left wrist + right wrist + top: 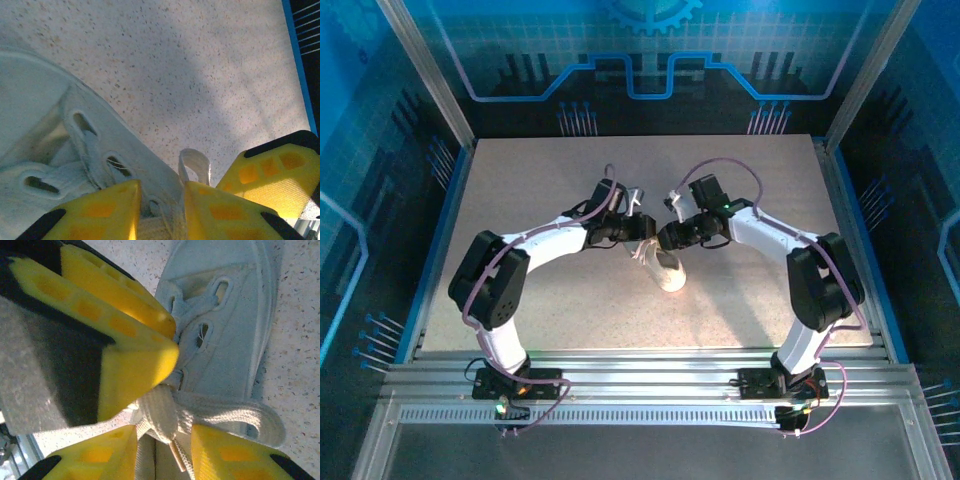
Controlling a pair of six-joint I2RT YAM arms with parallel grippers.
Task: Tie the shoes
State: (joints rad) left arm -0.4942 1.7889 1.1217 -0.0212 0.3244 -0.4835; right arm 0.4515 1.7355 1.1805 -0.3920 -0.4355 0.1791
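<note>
Reaching for the laces (160, 415) over the sneaker (670, 272) with left gripper (162, 200) and right gripper (165, 440), jaws part open; meeting from left and right, seemingly for knotting.

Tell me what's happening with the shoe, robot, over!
Left gripper: jaws part open at the laces. Right gripper: jaws part open at the laces too. Sneaker sitting on the table. Both grippers crowded tip to tip above it, over.
</note>
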